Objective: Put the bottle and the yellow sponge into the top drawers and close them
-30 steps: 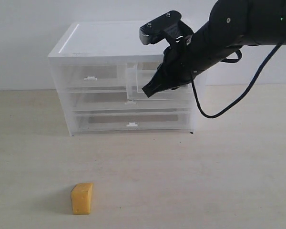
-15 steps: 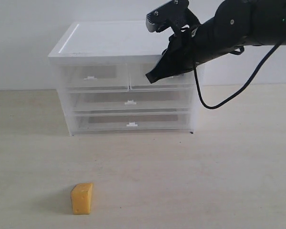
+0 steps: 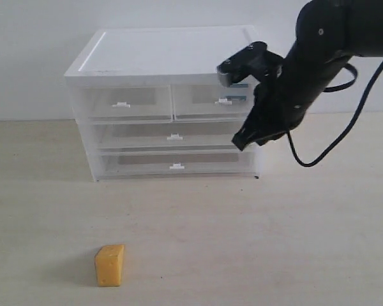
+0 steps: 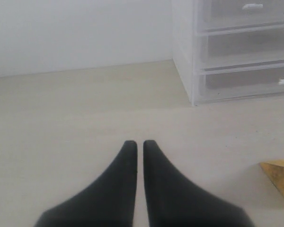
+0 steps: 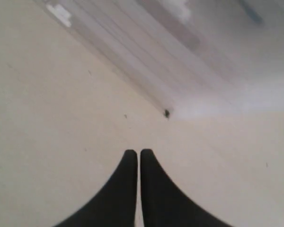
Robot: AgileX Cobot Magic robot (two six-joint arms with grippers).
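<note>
The yellow sponge (image 3: 110, 265) stands on the pale table near the front left; the left wrist view catches its corner (image 4: 280, 174). Both top drawers, left (image 3: 124, 104) and right (image 3: 207, 102), sit pushed in flush. The bottle shows only as a teal patch (image 3: 240, 98) behind the right drawer's clear front. My right gripper (image 3: 237, 143) hangs shut and empty just off the cabinet's right front corner, above the table (image 5: 138, 151). My left gripper (image 4: 138, 142) is shut on nothing, held well above the table and nearly level, with the sponge off to one side of it. The exterior view does not show the left gripper.
The white-topped cabinet (image 3: 159, 54) stands against the back wall, with two wider drawers (image 3: 173, 136) (image 3: 176, 166) below the top pair. Its corner shows in the left wrist view (image 4: 187, 80). A black cable (image 3: 319, 156) loops down from the right arm.
The right top drawer stood pulled out a second ago; the right gripper pushed it in. The gripper has since dropped down and to the right, away from the drawer front. The sponge has not moved.
</note>
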